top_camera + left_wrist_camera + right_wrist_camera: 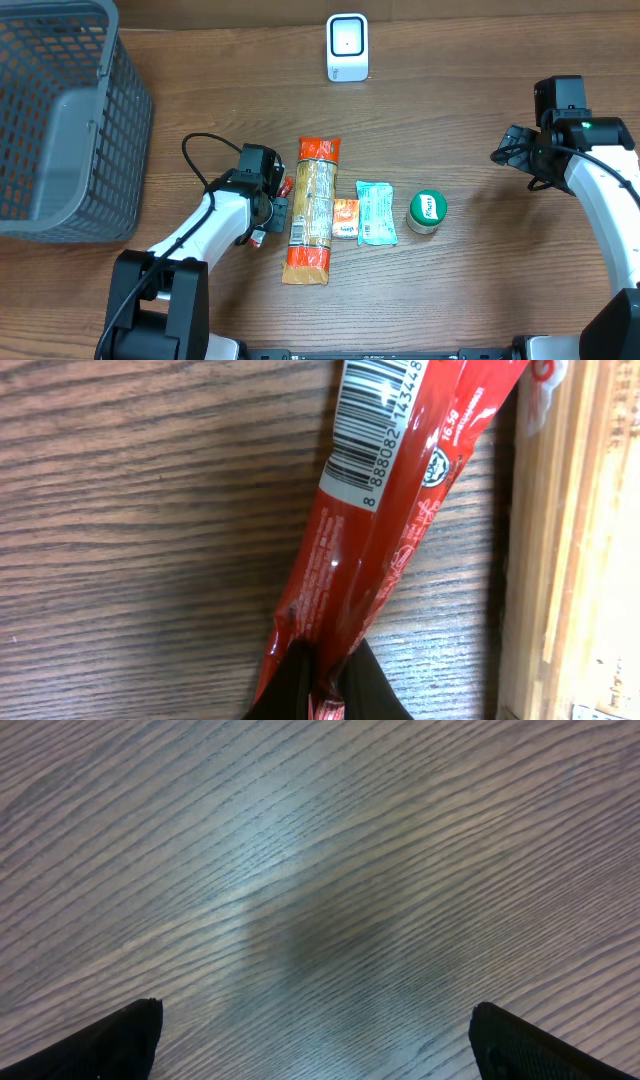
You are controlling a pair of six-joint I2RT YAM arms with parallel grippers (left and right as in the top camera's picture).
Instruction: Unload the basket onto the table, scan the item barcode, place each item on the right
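Left gripper (pixel 318 678) pinched shut on the middle of the red packet (pixel 385 510).
Its fingers (pixel 372 695) clamp the wrapper, barcode (pixel 372 420) facing up; the packet lies on the wooden table (pixel 450 80) just at 9 o'clock of the long noodle pack (pixel 312 215), with the white scanner (pixel 347 47) well apart toward 12 o'clock. Out at 3 o'clock, the right gripper (pixel 315 1020) hangs wide open, holding nothing.

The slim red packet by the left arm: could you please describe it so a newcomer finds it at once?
Start at the grey mesh basket, then go right to the long orange-and-beige pack. The slim glossy red packet lies beside its left edge, the only item pinched in the left tool.
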